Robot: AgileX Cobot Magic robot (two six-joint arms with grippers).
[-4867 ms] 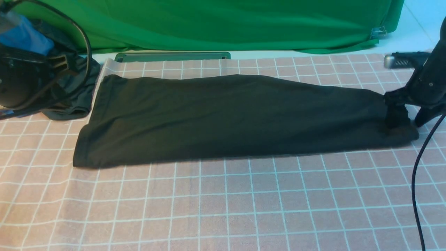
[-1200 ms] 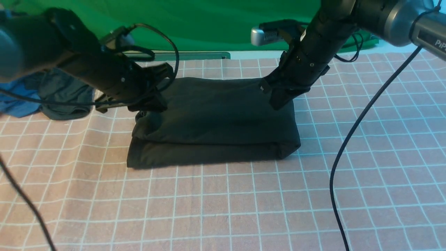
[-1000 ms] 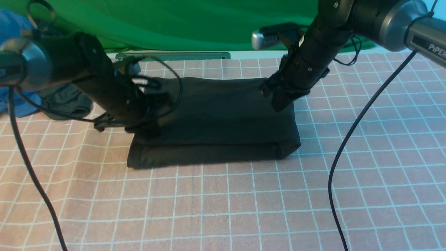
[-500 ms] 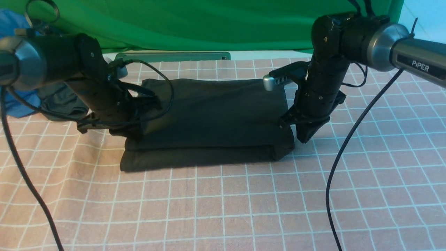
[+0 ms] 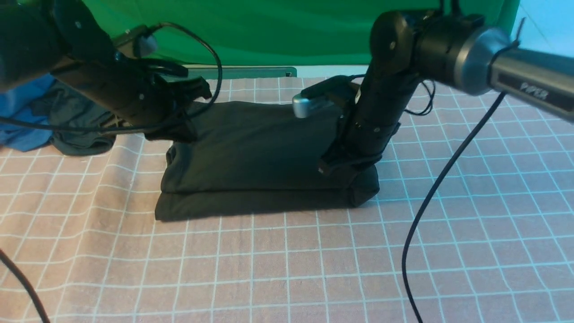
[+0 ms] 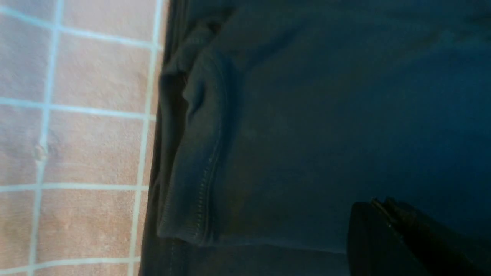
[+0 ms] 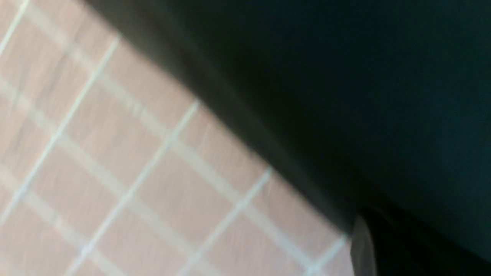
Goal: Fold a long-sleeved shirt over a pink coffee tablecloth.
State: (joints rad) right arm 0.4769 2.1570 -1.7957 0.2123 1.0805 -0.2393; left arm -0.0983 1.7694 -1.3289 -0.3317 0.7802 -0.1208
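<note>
The long-sleeved shirt (image 5: pixel 260 152) lies folded into a thick black rectangle of layers in the middle of the pink coffee tablecloth (image 5: pixel 287 260); no print shows. My left gripper (image 5: pixel 179 133) hovers shut at the shirt's far left corner. In the left wrist view its jaws (image 6: pixel 378 205) are closed together over the shirt (image 6: pixel 307 115), beside a hemmed edge, and hold nothing. My right gripper (image 5: pixel 332 167) is shut and hovers over the shirt's right end. The right wrist view is blurred, showing the dark fingertips (image 7: pixel 368 230), black cloth (image 7: pixel 345 76) and pink grid (image 7: pixel 115 153).
A green cloth (image 5: pixel 269 31) hangs along the back, with a grey-green bar (image 5: pixel 242 72) at its foot. A dark grey garment (image 5: pixel 83 139) and a blue garment (image 5: pixel 22 130) lie at the far left. The right arm's black cable (image 5: pixel 426 215) hangs in front.
My right gripper has moved left from beside the shirt's right edge over its right end. My left arm has lifted and drawn back from the left edge to the far left corner.
</note>
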